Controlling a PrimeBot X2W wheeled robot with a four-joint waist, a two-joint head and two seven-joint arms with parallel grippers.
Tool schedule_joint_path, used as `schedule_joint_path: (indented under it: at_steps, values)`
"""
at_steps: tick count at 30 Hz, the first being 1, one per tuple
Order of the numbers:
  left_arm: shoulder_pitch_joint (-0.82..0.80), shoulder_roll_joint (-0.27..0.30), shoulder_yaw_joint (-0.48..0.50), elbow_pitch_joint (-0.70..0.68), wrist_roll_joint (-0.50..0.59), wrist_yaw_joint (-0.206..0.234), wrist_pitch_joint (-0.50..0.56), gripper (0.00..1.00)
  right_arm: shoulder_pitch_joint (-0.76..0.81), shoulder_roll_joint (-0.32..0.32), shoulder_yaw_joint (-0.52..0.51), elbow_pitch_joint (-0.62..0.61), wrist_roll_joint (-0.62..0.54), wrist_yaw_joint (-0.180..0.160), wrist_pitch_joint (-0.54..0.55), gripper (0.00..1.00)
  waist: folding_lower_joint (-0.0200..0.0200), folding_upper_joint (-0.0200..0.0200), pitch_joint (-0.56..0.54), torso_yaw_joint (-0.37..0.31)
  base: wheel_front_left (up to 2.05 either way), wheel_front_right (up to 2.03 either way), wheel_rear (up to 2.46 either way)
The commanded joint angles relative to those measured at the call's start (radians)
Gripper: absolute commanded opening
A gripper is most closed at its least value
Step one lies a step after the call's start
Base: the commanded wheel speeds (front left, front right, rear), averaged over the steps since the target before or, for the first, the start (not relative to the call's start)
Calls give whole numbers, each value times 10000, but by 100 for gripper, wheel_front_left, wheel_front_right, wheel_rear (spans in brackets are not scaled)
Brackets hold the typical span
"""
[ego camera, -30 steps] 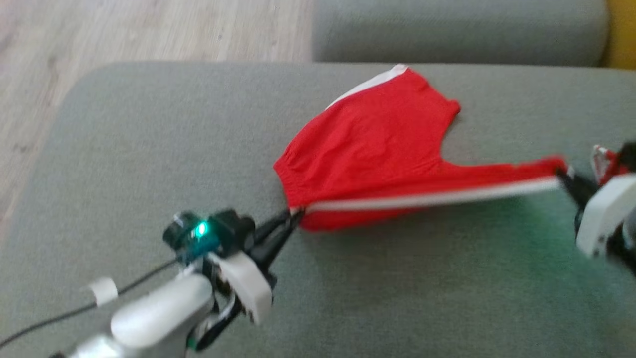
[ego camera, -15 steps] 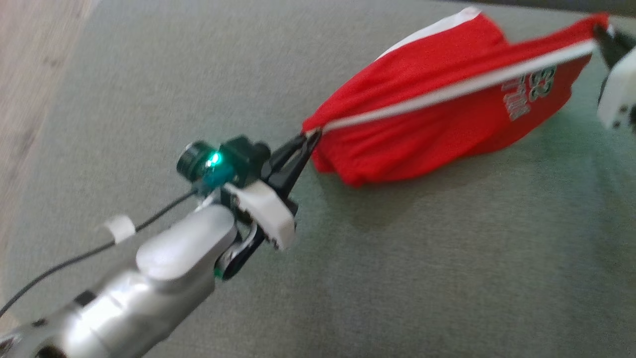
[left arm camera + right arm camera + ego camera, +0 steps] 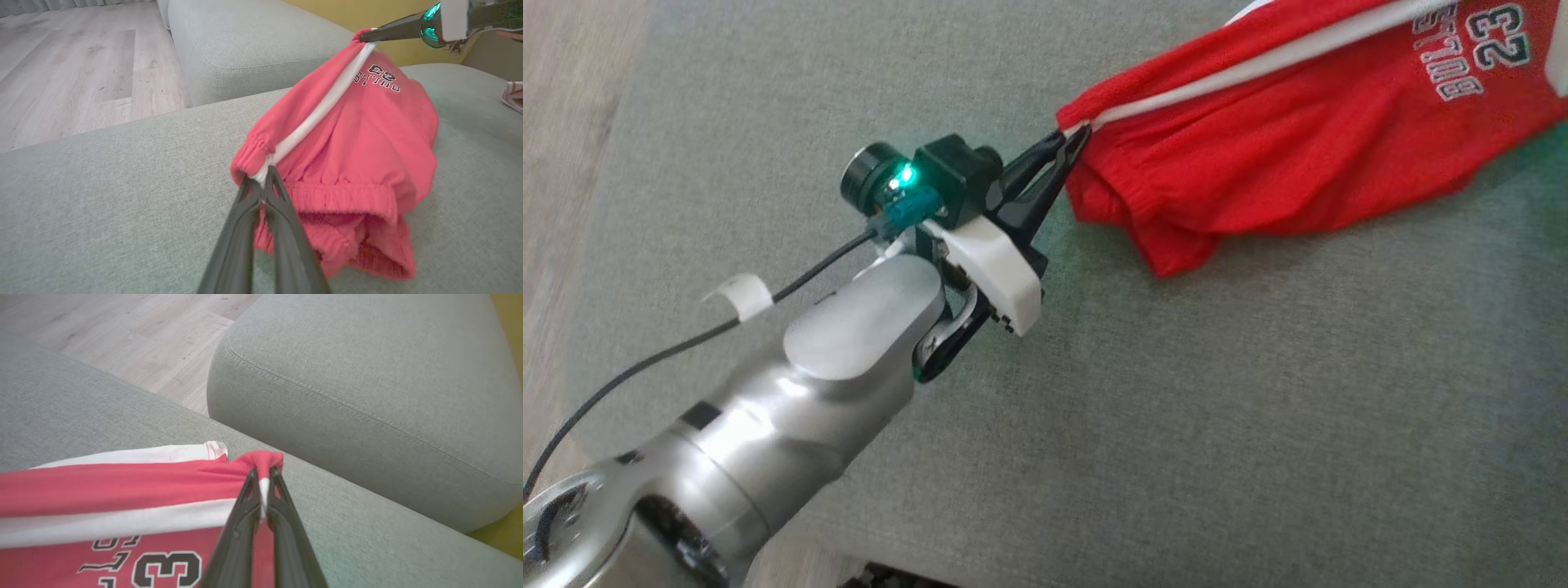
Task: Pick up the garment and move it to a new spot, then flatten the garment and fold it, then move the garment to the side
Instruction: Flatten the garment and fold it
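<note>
Left gripper [image 3: 1072, 140]: fingers clenched on the waistband corner of the garment [image 3: 1298, 139], pinching it where the white side stripe [image 3: 318, 110] ends. Right gripper [image 3: 263, 473]: likewise clamped on the garment, nipping a bunched red fold at the other end of the same stripe.

Garment was a pair of red shorts with a black, white-edged "BULLS 23" print [image 3: 1478, 41]. It hung stretched between the two grippers over the grey sofa seat [image 3: 1258, 425]. The stripe ran taut along the top edge and the rest sagged below it. Both held corners were lifted clear of the seat. In the left wrist view, the lowest folds at the waistband end appeared to rest on the fabric of the seat.

Surroundings: second grey cushion [image 3: 367, 375] just beyond the seat, pale wood floor [image 3: 73, 61] beside it, yellow wall [image 3: 327, 10] behind. A green light [image 3: 903, 173] glowed on the left wrist.
</note>
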Motion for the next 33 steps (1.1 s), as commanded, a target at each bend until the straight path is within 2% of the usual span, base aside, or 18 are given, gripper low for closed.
schedule_joint_path:
  at_steps: [1,10,11,12,13,14,17,20,25,29,33]
  values:
    - [-380,263,418,-92,81,-6,-129,0,-248,-152,30,-278,-78,-9,-91,0,-3,0,149,114,0,0,0]
    - [-866,-191,391,593,136,-256,-275,0,-1353,-302,689,734,-196,-9,-469,1,-3,0,661,393,0,0,0]
    - [-898,-241,366,676,136,-283,-256,5,-1461,-339,731,841,-285,-9,-559,88,-3,0,696,411,0,0,0]
    - [-927,-292,353,758,137,-293,-258,40,-1559,-343,683,996,-330,-9,-636,100,-3,0,721,426,0,0,0]
    - [-963,-340,348,837,159,-274,-278,94,-1636,-328,677,1126,-392,-9,-723,100,-3,0,741,439,0,0,0]
    - [-994,-385,348,912,178,-253,-305,100,-1706,-306,655,1253,-442,-9,-815,100,-3,0,756,446,0,0,0]
    - [-1055,-480,388,1148,221,-147,-403,100,-1836,-196,529,1620,-531,-9,-1162,100,-3,0,747,439,0,0,0]
    - [-1085,-458,547,1496,266,157,-540,100,-1866,1,169,2033,-511,-9,-1823,100,-3,0,566,343,0,0,0]
    - [-925,-332,1063,1707,157,596,-731,100,-1500,348,-359,2089,-151,-9,-3450,100,-3,0,8,154,0,0,0]
    - [-573,-122,1840,1441,183,1067,-808,100,-672,732,-637,1932,275,-9,-4924,100,-3,0,-703,-130,0,0,0]
    - [194,232,3283,158,894,1765,-816,100,447,1211,-921,1500,703,-9,-6308,100,-3,0,-1399,-483,0,0,0]
